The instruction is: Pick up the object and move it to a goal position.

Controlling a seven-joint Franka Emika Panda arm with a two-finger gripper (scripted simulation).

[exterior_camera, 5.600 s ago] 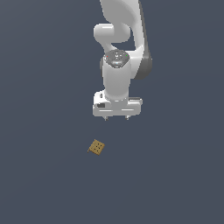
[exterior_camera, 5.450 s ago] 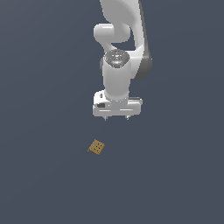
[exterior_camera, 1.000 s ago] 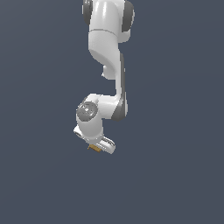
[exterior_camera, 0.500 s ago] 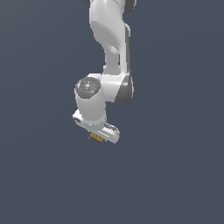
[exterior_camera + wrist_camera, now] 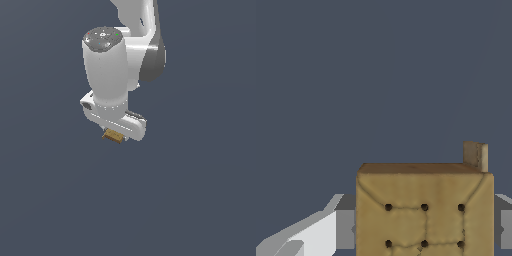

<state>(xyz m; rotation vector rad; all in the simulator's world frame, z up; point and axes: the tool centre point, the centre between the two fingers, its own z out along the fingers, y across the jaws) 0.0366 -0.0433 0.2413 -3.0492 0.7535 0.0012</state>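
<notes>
The object is a small flat tan-brown block with dark dots. In the exterior view the block peeks out just under the white hand of my gripper, which hides all but the tips of the fingers. In the wrist view the block fills the space between grey finger pads on either side, its dotted face toward the camera. The gripper is shut on the block and holds it up in the air, with nothing touching it below.
The white arm rises behind the gripper toward the top of the exterior view. A plain dark blue-grey surface fills the background in both views.
The arm has risen and moved toward the camera with the block held in the gripper. Several seconds ago the block lay on the floor and the gripper hung open above it.
</notes>
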